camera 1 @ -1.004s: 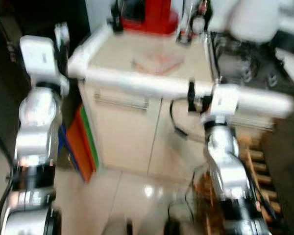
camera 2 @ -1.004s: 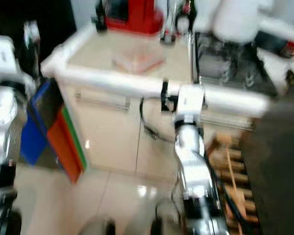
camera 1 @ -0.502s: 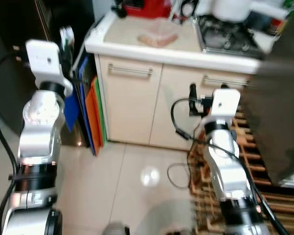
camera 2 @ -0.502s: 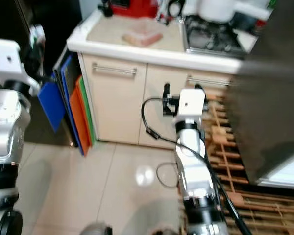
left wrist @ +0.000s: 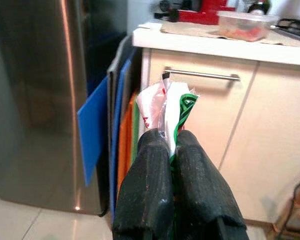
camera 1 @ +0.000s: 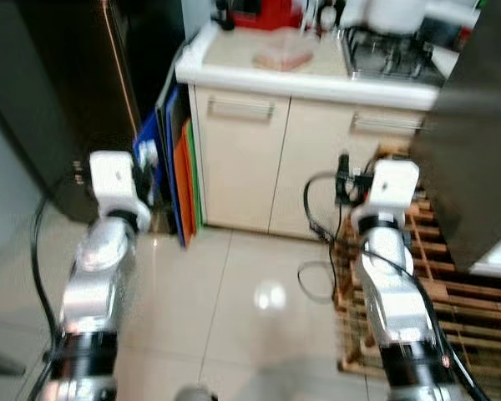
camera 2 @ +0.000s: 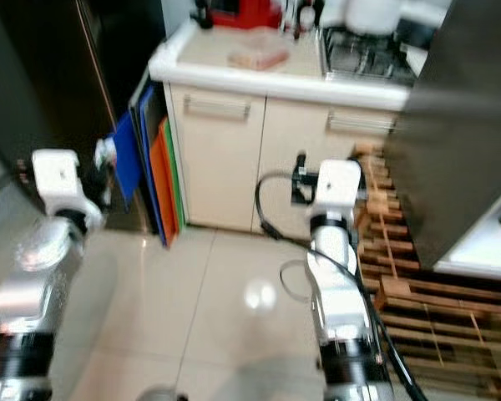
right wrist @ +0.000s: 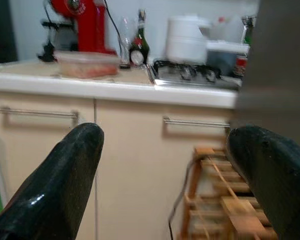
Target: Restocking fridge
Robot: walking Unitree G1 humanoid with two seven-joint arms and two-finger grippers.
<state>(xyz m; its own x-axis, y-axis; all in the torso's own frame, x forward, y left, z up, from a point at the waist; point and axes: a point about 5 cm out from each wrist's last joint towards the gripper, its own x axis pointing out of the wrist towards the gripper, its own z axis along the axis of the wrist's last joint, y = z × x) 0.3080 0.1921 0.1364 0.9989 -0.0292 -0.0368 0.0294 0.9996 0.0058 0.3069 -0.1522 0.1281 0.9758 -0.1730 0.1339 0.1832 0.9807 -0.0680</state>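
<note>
The left tool (left wrist: 171,150) has its two black fingers pressed together on a crinkled packet (left wrist: 169,107) of white, red and green film. The packet stands up out of the fingertips, pinched by its lower edge, probably so it rides clear of the arm while the robot walks. In the head views this tool sits at the left of the frame, low beside the dark steel fridge (camera 1: 58,92), whose door looks closed (a judgement; the handle side is not plain). The packet is thus in hand, not yet inside the fridge.

The right tool (right wrist: 165,165) is spread wide and carries nothing. It is held forward right of mid frame in front of the cupboards (camera 1: 301,159), likely kept free to pull the door.

Farther out, blue, orange and green boards (camera 1: 177,171) lean in the gap between fridge and cupboard. On the worktop (camera 1: 259,71) at the upper middle lies a clear box (camera 1: 281,58) of food, with a red appliance (camera 1: 263,10) behind it and a hob (camera 1: 384,63) to the right. A wooden pallet (camera 1: 417,284) covers the floor at lower right.
</note>
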